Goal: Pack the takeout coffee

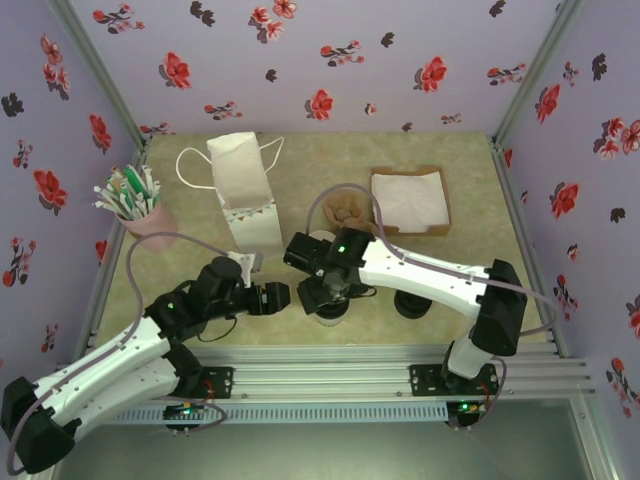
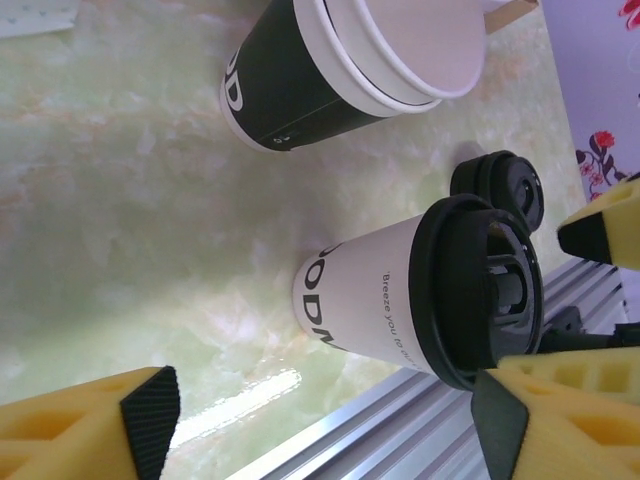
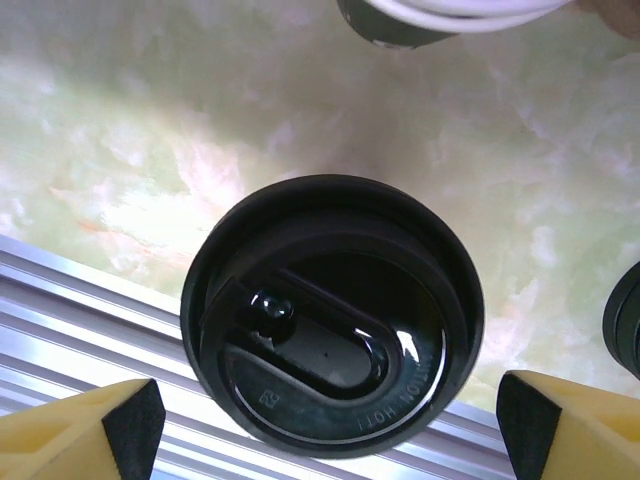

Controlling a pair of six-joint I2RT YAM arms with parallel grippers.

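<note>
Hovering over takeout coffee [image 2: 370, 300], right gripper [image 3: 330, 415] wide open & empty, left gripper [image 2: 325, 415] same; lower, pinch wall below lid [image 3: 300, 250] w/o crushing.

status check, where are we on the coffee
Left fingers open beside coffee. Right fingers open over its lid, not gripping. Coffee upright, outside bag. Unlidded cup close by.
</note>
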